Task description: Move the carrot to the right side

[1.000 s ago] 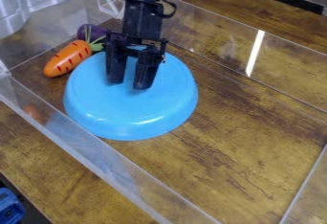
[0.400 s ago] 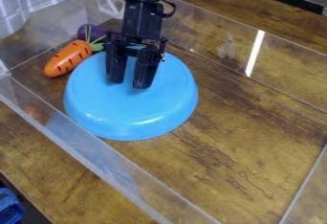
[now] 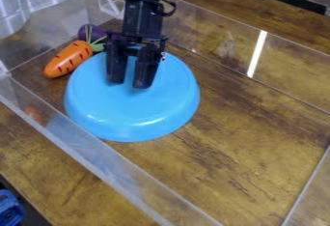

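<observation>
One arm: a black robot arm (image 3: 142, 8) comes down from the far edge of the wooden table (image 3: 245, 143) and ends in the gripper (image 3: 130, 75).
Gripper: it stands upright over the middle to far part of the blue plate (image 3: 142, 104), its two dark fingers (image 3: 115, 68) pointing down with a gap between them; it is spread apart and nothing sits between the fingers. Whether the tips touch the plate cannot be told.
Carrot: the carrot (image 3: 68, 60) lies on the wood toward the far left corner, just beside the left rim of the plate, its thick orange end pointing to the left edge and its green top turned toward the gripper. It is clear of the fingers.
Plate: large, round, blue, lying left of the middle of the table, its top bare apart from the gripper above it.
Purple toy: a purple toy vegetable (image 3: 91, 33) lies just beyond the carrot, nearer the far edge, partly hidden by the arm.
Walls: clear plastic walls (image 3: 77, 143) run around the table's edges.
</observation>
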Motion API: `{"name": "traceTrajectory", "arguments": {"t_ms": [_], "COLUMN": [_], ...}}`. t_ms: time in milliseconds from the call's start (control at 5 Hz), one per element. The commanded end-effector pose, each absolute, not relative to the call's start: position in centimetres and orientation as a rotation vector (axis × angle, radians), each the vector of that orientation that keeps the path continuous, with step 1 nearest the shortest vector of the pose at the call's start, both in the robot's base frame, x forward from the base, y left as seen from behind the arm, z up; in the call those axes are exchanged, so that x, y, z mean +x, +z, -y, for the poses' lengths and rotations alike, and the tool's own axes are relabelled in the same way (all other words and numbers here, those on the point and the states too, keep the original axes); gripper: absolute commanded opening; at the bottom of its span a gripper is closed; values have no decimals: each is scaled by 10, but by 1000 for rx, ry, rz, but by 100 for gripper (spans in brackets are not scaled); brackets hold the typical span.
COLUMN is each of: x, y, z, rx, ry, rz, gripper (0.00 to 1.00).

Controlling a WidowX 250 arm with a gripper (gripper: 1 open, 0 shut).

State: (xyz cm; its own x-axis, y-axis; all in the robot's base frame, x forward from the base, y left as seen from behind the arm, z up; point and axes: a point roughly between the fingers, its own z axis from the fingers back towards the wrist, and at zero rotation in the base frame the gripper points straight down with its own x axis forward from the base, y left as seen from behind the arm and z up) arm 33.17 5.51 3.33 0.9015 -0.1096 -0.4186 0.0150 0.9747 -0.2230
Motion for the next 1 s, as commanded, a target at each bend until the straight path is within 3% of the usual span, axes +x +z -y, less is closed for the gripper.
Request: {"name": "traceTrajectory", "arguments": {"t_ms": [0, 200, 400, 600, 800], "x": [330, 330, 329, 329, 329], "y": [32, 31, 31, 30, 29], "z": [-66, -66, -66, -65, -65], "rx": [-240, -253, -266, -278, -291], "ry": [-73, -78, -83, -88, -93], "rz": [-442, -452, -464, -473, -485], "gripper": [100, 0, 100, 0, 100]}}
